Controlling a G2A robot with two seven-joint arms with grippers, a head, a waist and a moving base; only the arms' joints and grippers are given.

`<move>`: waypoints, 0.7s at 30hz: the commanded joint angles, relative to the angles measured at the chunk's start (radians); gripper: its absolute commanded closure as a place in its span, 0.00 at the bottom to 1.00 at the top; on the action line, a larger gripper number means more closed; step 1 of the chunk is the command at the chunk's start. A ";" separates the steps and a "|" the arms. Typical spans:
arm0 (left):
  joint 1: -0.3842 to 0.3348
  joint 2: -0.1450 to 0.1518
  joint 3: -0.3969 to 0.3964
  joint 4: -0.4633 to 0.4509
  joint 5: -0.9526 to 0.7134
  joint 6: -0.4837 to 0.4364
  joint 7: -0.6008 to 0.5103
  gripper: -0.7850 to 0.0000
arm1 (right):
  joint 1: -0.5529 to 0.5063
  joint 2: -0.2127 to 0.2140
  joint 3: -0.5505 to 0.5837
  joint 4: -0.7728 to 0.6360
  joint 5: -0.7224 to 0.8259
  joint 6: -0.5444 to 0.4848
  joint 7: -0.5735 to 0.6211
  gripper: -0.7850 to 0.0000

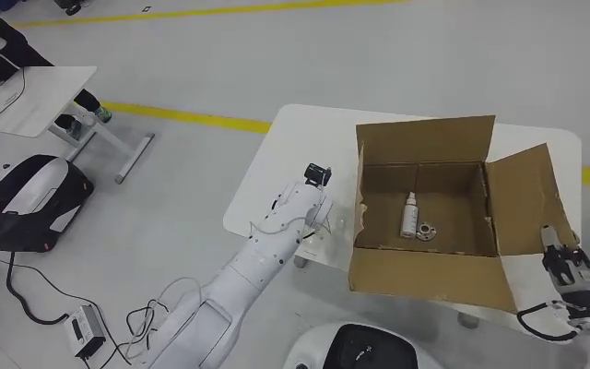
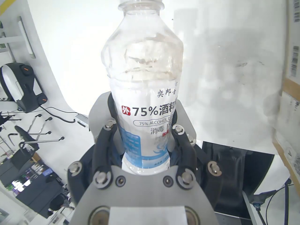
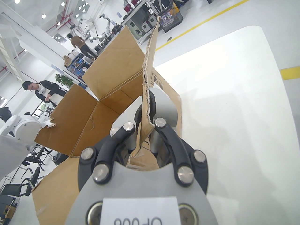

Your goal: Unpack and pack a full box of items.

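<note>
Left gripper (image 2: 144, 112) pinches the bottle (image 2: 143, 71) by its lower body, neck pointing straight out from the wrist, over the table (image 1: 295, 138) just left of the box (image 1: 424, 272), whose right flap (image 3: 150, 54) the right gripper (image 3: 145, 118) clamps.

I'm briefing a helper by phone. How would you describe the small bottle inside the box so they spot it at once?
On the white table stands an open cardboard box. Two things lie side by side on its floor: the small bottle and a grey round part. The bottle is the white, long, slim one.
</note>
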 commanded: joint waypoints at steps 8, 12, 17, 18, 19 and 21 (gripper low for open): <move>-0.050 -0.030 0.047 0.185 -0.036 0.010 0.086 1.00 | 0.009 -0.001 0.016 0.023 -0.001 -0.004 0.010 1.00; -0.070 -0.040 0.050 0.220 -0.065 0.015 0.100 0.96 | 0.006 -0.001 0.024 0.023 0.000 -0.011 0.015 1.00; -0.088 -0.051 0.060 0.259 -0.081 0.016 0.111 0.60 | -0.001 -0.002 0.030 0.012 0.001 -0.018 0.018 0.72; -0.091 -0.053 0.061 0.265 -0.085 0.016 0.110 0.00 | -0.002 -0.002 0.031 0.010 0.002 -0.019 0.018 0.56; -0.095 -0.055 0.063 0.272 -0.087 0.015 0.108 0.00 | -0.002 -0.002 0.032 0.007 -0.001 -0.020 0.018 0.40; -0.104 -0.058 0.066 0.281 -0.088 0.016 0.108 0.00 | -0.005 -0.002 0.036 0.000 -0.003 -0.022 0.017 0.26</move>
